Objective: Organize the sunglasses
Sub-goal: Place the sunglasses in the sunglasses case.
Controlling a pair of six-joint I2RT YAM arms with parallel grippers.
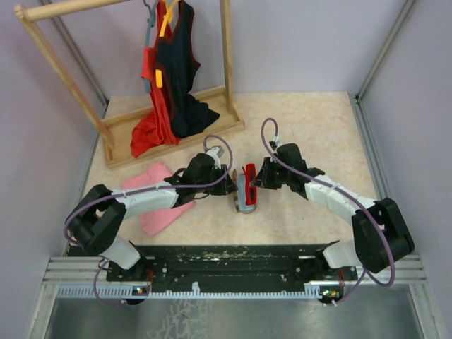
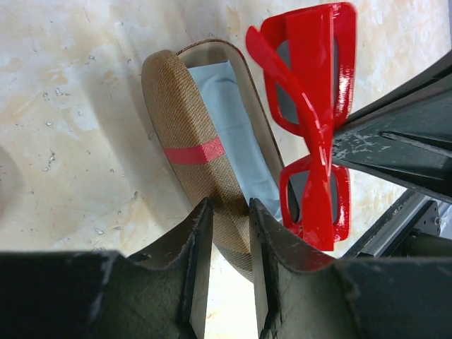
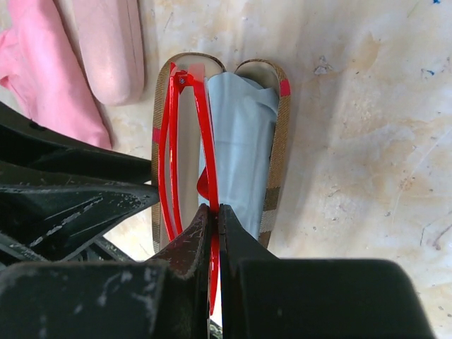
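The red sunglasses (image 1: 249, 174) (image 2: 311, 106) hang folded on edge just above an open brown case (image 1: 246, 203) (image 2: 187, 120) with a red stripe. My right gripper (image 1: 259, 176) (image 3: 215, 208) is shut on the thin red frame (image 3: 185, 141) and holds it over the case (image 3: 279, 141). A light blue cloth (image 2: 233, 120) (image 3: 244, 141) lines the case's inside. My left gripper (image 1: 229, 185) (image 2: 228, 208) is closing its fingers (image 2: 203, 219) on the near end of the case's woven shell. The two grippers face each other across the case.
A pink case (image 3: 109, 49) lies beside a pink cloth (image 1: 159, 198) (image 3: 42, 78) under my left arm. A wooden clothes rack (image 1: 227, 70) with red and black garments (image 1: 173, 78) stands at the back left. Grey walls close in the table (image 1: 318, 120).
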